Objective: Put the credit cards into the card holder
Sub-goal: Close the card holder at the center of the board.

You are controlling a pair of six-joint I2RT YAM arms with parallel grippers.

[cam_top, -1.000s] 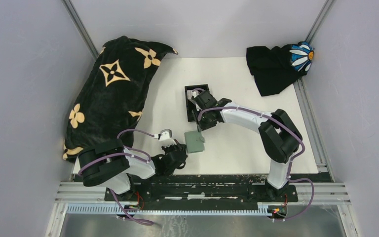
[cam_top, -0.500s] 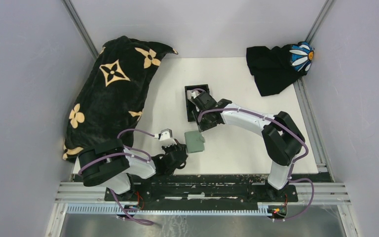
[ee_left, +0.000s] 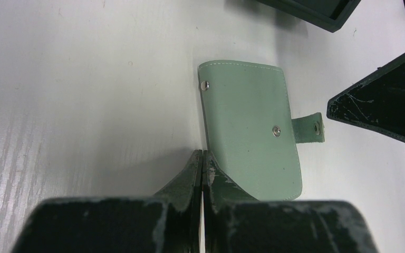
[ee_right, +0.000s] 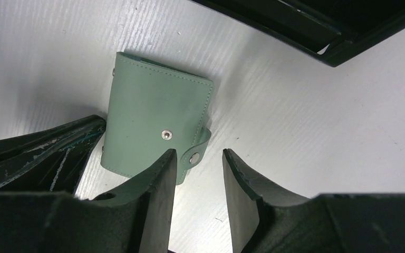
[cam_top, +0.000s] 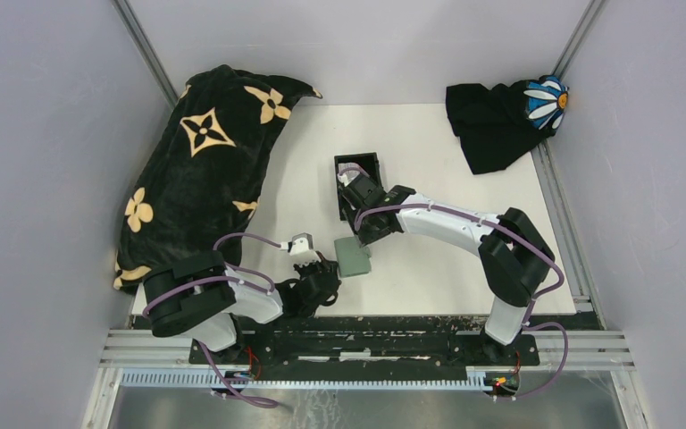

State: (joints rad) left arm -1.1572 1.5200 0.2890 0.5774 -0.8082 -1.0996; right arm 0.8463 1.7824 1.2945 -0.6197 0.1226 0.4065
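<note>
White matte table (cam_top: 447, 143) boxed in by plain pale grey panels: back wall (cam_top: 357, 45), left wall (cam_top: 36, 179), right wall (cam_top: 652, 179). Aluminium posts (cam_top: 150, 54) run up both rear corners; slotted aluminium rails (cam_top: 589, 349) cross the near edge, with a shiny metal sheet (cam_top: 366, 407) below them catching glare. Light even and diffuse, shadows soft; a black flower-print blanket (cam_top: 201, 170) is heaped far left, a dark daisy cloth (cam_top: 491, 121) far right.
</note>
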